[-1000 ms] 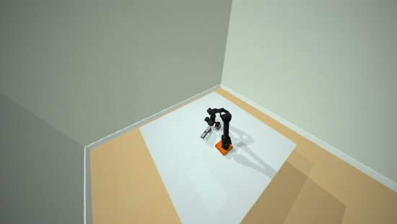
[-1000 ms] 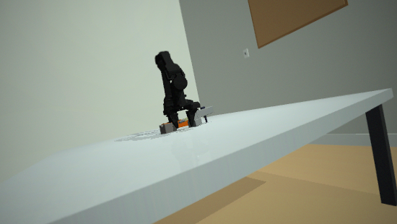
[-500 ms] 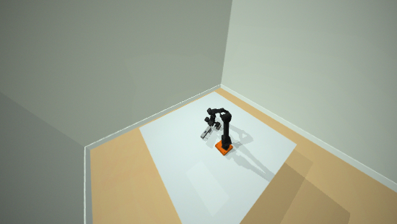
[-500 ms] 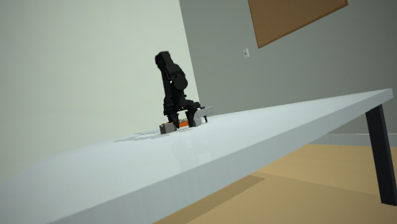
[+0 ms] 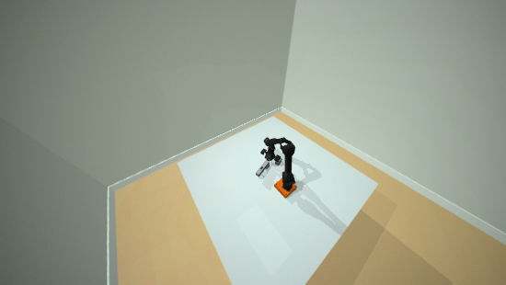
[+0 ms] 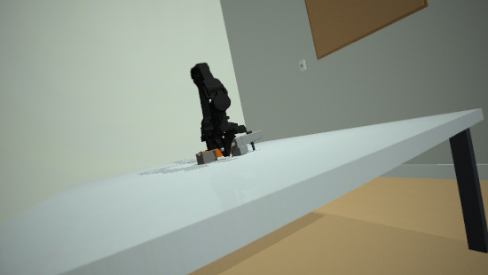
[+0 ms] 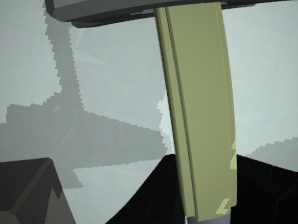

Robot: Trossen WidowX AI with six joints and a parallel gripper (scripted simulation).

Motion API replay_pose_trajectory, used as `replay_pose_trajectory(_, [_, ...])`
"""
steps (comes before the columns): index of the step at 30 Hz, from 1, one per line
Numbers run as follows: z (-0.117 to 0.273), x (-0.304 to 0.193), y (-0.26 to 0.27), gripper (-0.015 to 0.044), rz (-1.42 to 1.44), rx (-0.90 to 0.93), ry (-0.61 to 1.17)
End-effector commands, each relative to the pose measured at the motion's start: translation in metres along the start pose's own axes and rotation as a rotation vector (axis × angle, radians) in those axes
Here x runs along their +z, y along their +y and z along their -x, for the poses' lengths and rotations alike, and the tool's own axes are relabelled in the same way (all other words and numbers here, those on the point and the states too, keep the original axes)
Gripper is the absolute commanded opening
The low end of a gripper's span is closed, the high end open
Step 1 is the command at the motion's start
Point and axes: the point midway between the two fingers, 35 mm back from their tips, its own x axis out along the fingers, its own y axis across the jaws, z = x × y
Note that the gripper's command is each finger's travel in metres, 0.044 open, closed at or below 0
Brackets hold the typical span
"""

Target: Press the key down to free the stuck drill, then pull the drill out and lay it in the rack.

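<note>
In the wrist view a long yellow-green bar with a grey round shaft at its lower end runs from top to bottom; I take it for the drill. It passes over the right finger, not through the gap between the fingers. My gripper is shut, with only a narrow gap of bare table between its dark fingers. It hangs low over a grey fixture on the table. The key is too small to tell in the top and exterior views.
The arm stands on an orange base near the back of a pale table. A small grey block lies left of the base. A dark beam crosses the top of the wrist view.
</note>
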Motion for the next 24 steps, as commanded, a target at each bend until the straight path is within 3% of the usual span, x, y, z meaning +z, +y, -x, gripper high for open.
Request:
replay_pose_trajectory(1, [0.000,0.000,0.000,0.0013,0.000,0.000,0.000])
replay_pose_trajectory(24, [0.001,-0.015,0.002,0.0000,-0.005,0.004,-0.005])
